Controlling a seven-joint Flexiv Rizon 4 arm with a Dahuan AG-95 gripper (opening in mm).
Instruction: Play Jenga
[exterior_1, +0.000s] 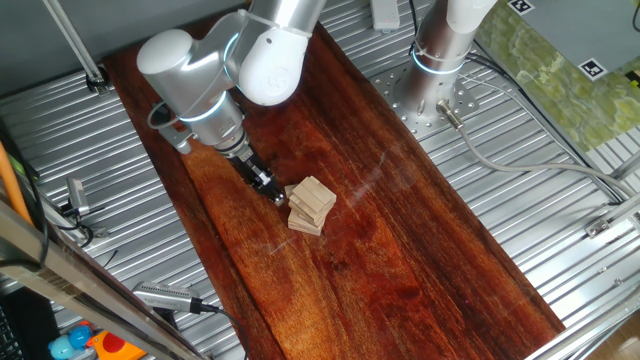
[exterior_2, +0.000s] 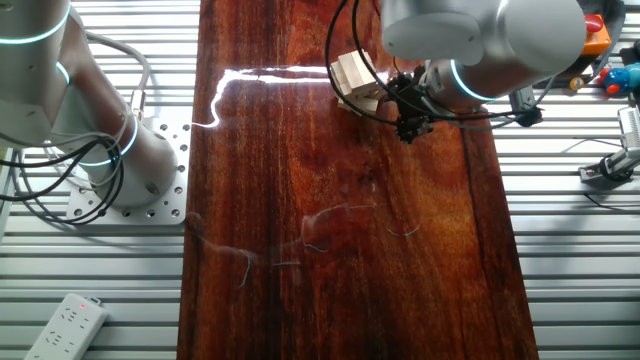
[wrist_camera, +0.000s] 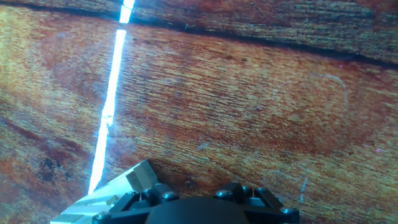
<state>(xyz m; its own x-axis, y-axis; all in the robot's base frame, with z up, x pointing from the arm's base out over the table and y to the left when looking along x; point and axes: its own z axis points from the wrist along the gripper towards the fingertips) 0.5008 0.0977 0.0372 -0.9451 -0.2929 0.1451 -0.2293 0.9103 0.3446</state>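
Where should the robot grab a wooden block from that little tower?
Probably a block's short end sticking out of the Jenga stack, approached from the gripper side. Crossed layers leave ends exposed there, and the wooden board beside it gives room.

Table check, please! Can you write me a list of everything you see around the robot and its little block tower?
Surface: dark red-brown wooden board, scratched, glare streak.
Job's things: Jenga stack, small, crossed layers, standing.
Clutter: power strip on the metal beside the board; colourful bits at the edges.
End effector: low beside the stack; about half open.
Cables: black loops near the wrist, grey ones by the second arm's base.
Surroundings: ribbed metal table, second arm base.
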